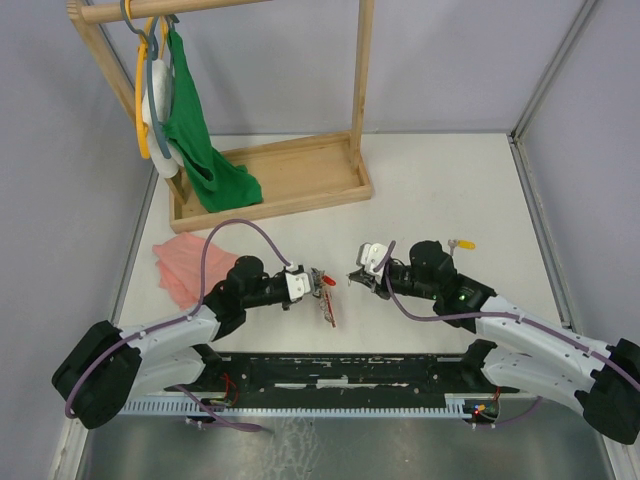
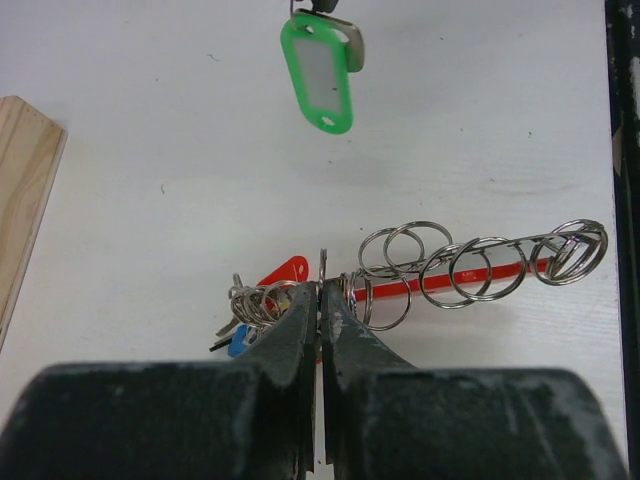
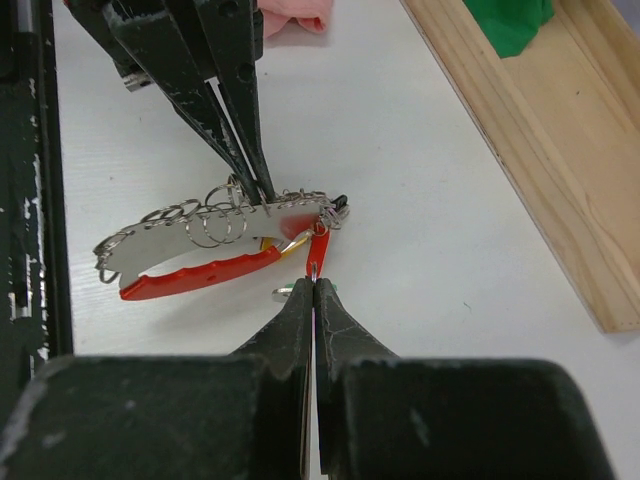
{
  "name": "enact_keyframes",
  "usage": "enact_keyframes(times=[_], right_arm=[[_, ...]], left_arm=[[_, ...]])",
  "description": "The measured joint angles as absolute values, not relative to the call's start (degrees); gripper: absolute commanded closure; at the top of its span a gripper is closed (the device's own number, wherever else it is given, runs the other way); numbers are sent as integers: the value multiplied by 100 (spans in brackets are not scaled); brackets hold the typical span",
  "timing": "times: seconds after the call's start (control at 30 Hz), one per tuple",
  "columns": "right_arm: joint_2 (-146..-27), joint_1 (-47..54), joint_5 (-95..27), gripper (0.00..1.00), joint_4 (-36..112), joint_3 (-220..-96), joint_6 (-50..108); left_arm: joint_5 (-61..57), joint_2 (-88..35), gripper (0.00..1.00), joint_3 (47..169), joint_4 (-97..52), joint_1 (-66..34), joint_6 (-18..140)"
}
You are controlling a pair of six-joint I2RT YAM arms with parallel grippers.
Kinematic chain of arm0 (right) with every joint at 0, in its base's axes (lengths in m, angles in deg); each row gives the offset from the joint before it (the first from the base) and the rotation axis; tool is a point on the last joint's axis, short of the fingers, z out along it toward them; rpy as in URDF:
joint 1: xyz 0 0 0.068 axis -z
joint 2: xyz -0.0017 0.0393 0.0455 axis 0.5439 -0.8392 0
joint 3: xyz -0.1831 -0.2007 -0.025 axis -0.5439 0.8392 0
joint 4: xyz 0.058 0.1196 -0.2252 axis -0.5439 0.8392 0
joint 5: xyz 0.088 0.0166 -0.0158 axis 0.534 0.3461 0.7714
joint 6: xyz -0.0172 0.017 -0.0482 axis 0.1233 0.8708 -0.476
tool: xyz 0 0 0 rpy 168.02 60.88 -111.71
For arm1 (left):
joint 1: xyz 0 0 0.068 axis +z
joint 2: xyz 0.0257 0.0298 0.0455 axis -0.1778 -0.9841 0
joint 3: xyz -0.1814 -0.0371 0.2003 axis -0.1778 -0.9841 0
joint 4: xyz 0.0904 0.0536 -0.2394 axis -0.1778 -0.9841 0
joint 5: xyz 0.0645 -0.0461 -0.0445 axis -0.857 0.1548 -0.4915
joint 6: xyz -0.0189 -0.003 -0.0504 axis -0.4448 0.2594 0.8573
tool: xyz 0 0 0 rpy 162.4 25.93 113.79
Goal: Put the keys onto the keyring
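The left gripper (image 2: 322, 290) is closed, its two dark fingers pinching a thin metal edge near one end of a long red-and-silver holder strung with silver split rings (image 2: 488, 270). The holder runs sideways just above the white tabletop (image 1: 430, 180). A cluster of small keys with red and blue plastic tags (image 2: 262, 298) sits tight against the gripper's tip.

The right gripper (image 3: 315, 285) faces it from the other side, jaws pressed together, its tip a few centimetres clear of the holder. A sliver of silver metal shows beside that tip, but its own camera does not show what, if anything, is pinched.

In the left wrist view, the small silver key with the green plastic tag (image 2: 318, 75) hangs at the top edge of the frame, beyond the holder and apart from it. Its upper end is cut off, so I cannot tell what carries it.

The small silver key with the yellow plastic tag (image 1: 462, 243) lies on the tabletop behind the right arm, well apart from the holder.

A crumpled pink cloth (image 1: 180, 262) lies beside the left arm. Farther back stands a wooden rack with a tray base (image 1: 290, 175), with a green cloth (image 1: 195, 130) hanging from its rail.
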State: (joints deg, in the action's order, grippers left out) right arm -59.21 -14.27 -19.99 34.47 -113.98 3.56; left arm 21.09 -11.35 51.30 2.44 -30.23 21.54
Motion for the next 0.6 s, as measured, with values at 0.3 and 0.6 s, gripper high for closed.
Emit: enact_keyframes(times=[0.3,0.6], right_arm=[[-6610,-1379,-1514,99,3445,-11350,-982],[-7364,-1375,-743,99,2850,-11173,-1672]], left_arm=[[2385,-1330,97,4896,627,-3007,1918],[2518,-1491,97,4870,856,-3001,1913]])
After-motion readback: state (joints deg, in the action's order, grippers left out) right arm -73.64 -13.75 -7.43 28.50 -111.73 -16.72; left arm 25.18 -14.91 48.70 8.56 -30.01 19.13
